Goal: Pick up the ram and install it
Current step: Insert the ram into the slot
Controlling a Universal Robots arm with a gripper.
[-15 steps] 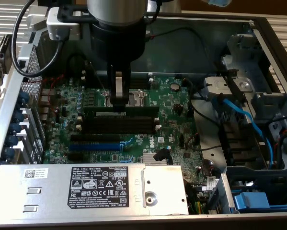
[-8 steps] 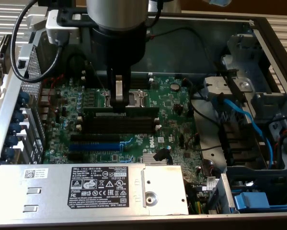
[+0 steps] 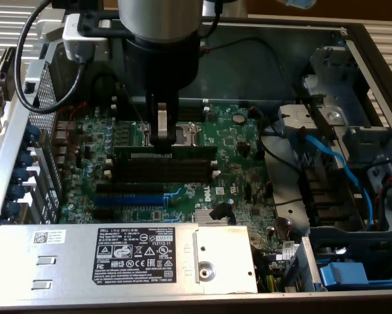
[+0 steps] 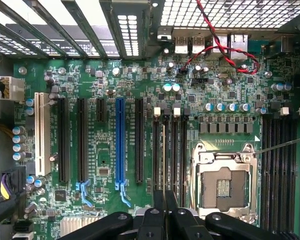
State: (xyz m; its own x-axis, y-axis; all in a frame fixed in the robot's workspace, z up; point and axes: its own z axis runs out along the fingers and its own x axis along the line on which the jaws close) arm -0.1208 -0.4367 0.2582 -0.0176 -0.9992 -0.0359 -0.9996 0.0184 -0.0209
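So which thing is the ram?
Find the big green motherboard in the open case. In its middle, the gripper hangs from above and pinches the ram: a long thin dark-green stick standing on edge. The black slots beside it match its length but are black with white end clips.

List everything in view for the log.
motherboard: one, green, case floor.
ram: one, dark green, over the memory slots.
memory slots: two banks, black, either side of the CPU socket.
CPU socket: one, silver, mid-board.
blue expansion slot: one, blue, among black slots.
labelled metal box: one, grey, exterior view's bottom.
blue cable: one, blue, exterior view's right.
red-black wires: one twisted pair, by the rear grille.
robot arm: one, grey and black, above the board; jaws shut on the ram.
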